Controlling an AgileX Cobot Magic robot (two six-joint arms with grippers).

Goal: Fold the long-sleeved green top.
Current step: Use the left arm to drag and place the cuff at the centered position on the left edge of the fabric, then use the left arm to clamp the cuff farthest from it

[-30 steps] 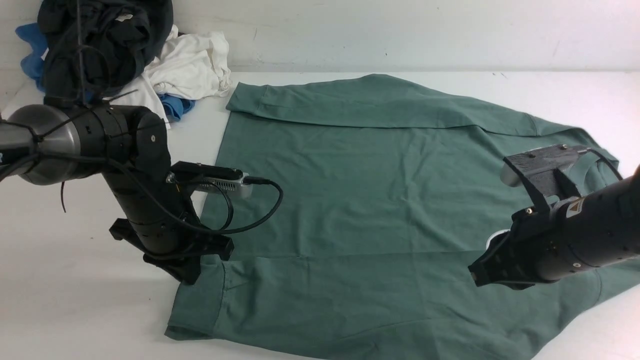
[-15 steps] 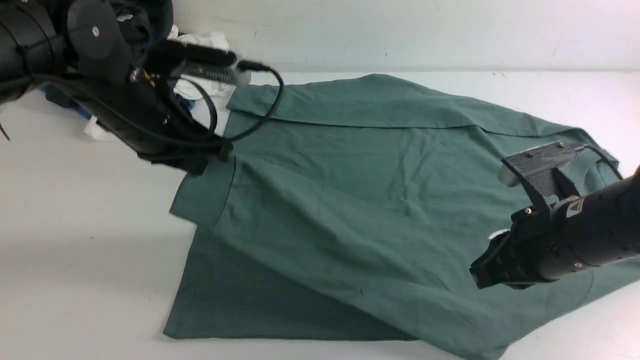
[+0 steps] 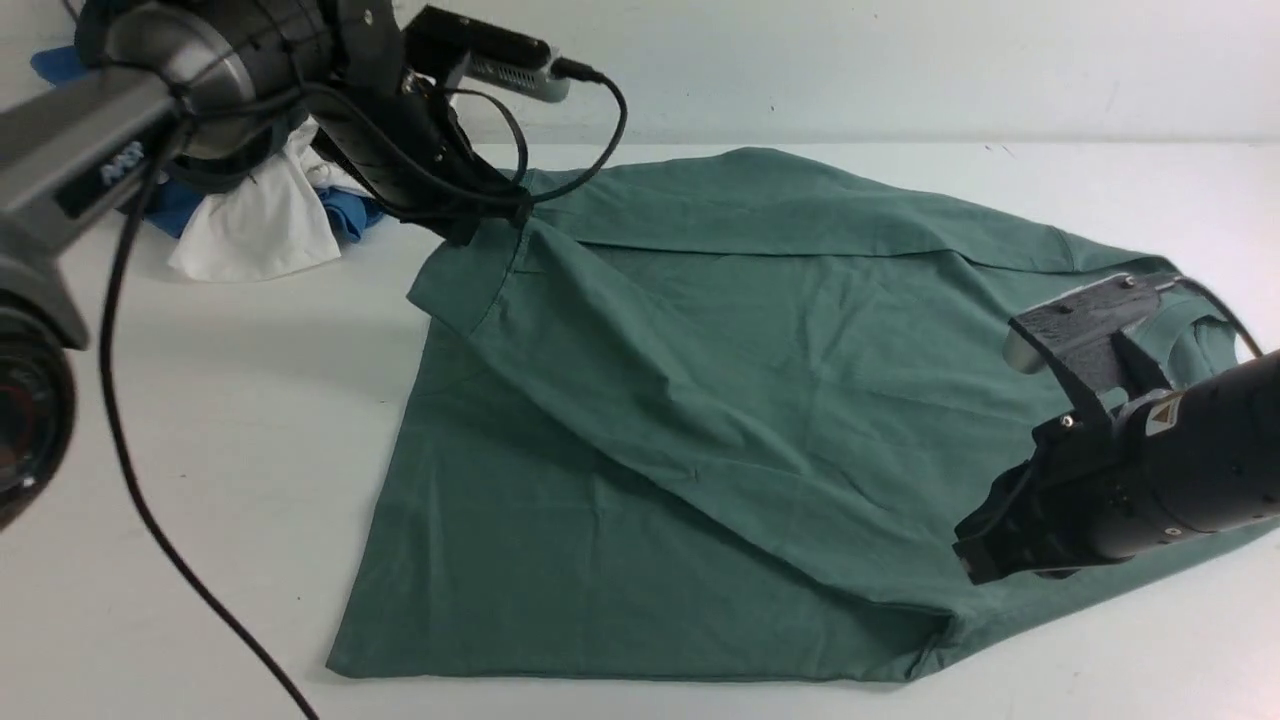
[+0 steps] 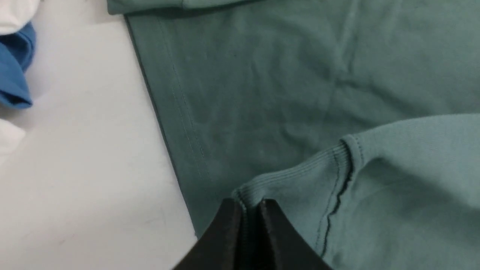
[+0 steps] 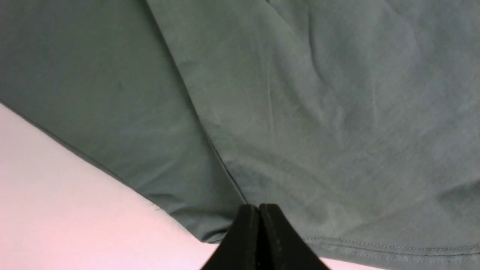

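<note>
The green long-sleeved top (image 3: pixel 760 340) lies spread on the white table (image 3: pixel 200 430), hem toward the robot's left, neck toward its right.

The left gripper (image 3: pixel 468 230) is at the far-left corner of the top, beside the white garment (image 3: pixel 255 225) and the blue garment (image 3: pixel 352 212). In the left wrist view its jaws (image 4: pixel 249 205) are closed down to a narrow gap on the ribbed cuff (image 4: pixel 300 180), with fabric visible between them. The sleeve runs from this grip as a raised diagonal band across the body.

The right gripper (image 3: pixel 975 562) is at the near-right edge of the top, where that band ends. Its jaws (image 5: pixel 258 207) are fully closed with no cloth visible between them; the tips hover above the fabric.

One second ago the left gripper held the cuff at the near-left edge and the sleeve lay flat. It has since carried the cuff up and away to the far side. The right gripper has barely shifted.
</note>
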